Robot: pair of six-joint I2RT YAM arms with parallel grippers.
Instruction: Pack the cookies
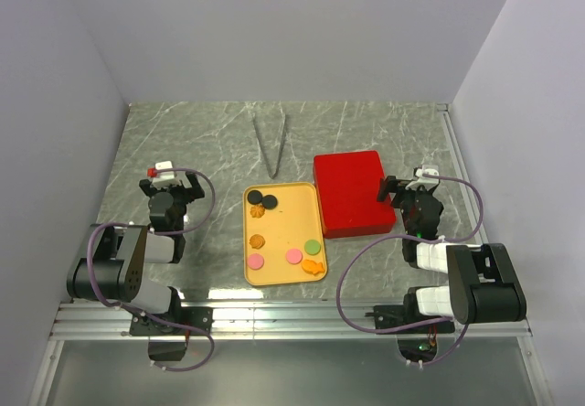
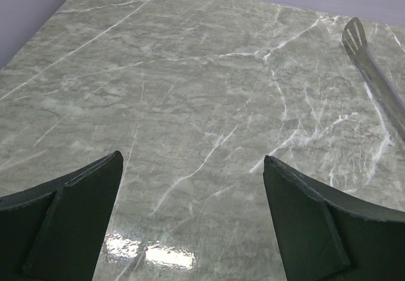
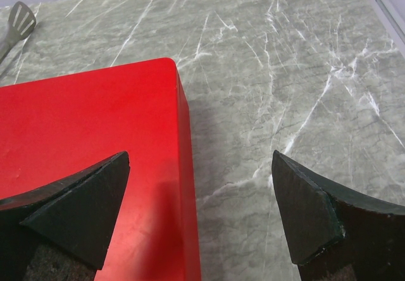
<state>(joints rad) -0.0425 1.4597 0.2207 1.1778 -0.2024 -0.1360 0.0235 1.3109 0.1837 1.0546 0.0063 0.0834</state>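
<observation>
Several cookies lie on an orange tray (image 1: 294,197) in the middle of the table: black rounds (image 1: 261,198), orange pieces (image 1: 258,240), pink rounds (image 1: 255,261) and a green round (image 1: 313,246). A closed red box (image 1: 353,193) stands right of the tray; it also shows in the right wrist view (image 3: 88,142). My left gripper (image 1: 171,186) is open and empty over bare table, left of the tray. My right gripper (image 1: 408,184) is open and empty, straddling the red box's right edge.
Metal tongs (image 1: 270,145) lie behind the tray; one tip shows in the left wrist view (image 2: 370,62) and in the right wrist view (image 3: 16,24). The grey marble table (image 1: 210,141) is walled at the left, back and right.
</observation>
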